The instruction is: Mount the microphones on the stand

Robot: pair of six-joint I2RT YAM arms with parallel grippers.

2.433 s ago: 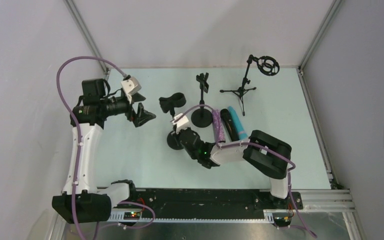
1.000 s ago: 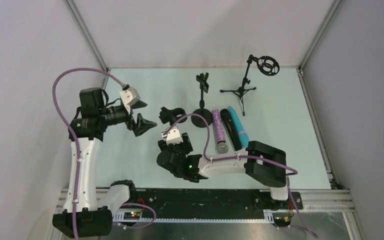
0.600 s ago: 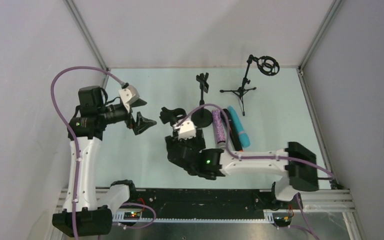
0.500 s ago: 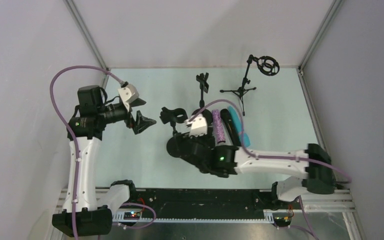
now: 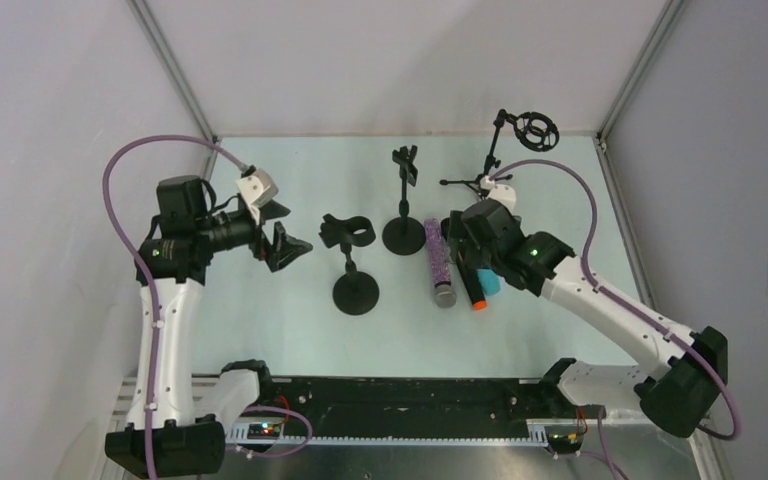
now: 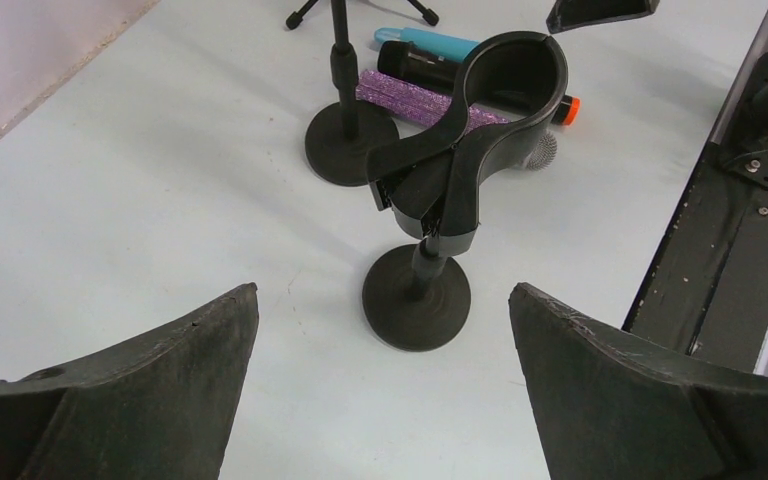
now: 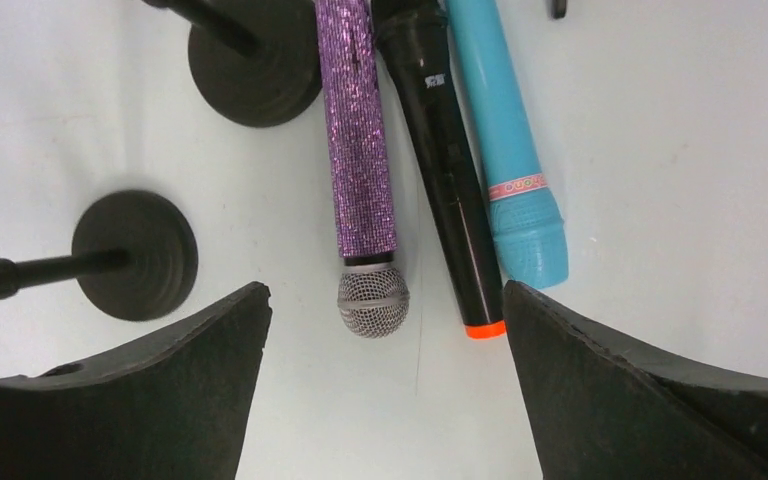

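Three microphones lie side by side on the table: a purple glittery one point(image 5: 438, 262) point(image 7: 357, 150) with a silver mesh head, a black one point(image 7: 450, 170) with an orange end point(image 5: 478, 303), and a teal one point(image 7: 505, 130) point(image 5: 491, 281). My right gripper point(image 5: 465, 245) point(image 7: 385, 290) hovers open above them, with nothing between its fingers. A black clip stand point(image 5: 352, 262) point(image 6: 480, 130) stands upright to their left. My left gripper point(image 5: 280, 238) point(image 6: 382, 292) is open and empty, left of that stand and facing it.
A second round-base stand point(image 5: 403, 205) with a small clamp stands to the left of the purple microphone's back end. A tripod stand point(image 5: 482, 183) with a ring shock mount point(image 5: 536, 131) is at the back right. The black rail point(image 6: 730, 230) runs along the table's near edge.
My right arm has left the clip stand and swung right over the microphones, its jaws wider. The left arm has hardly moved.
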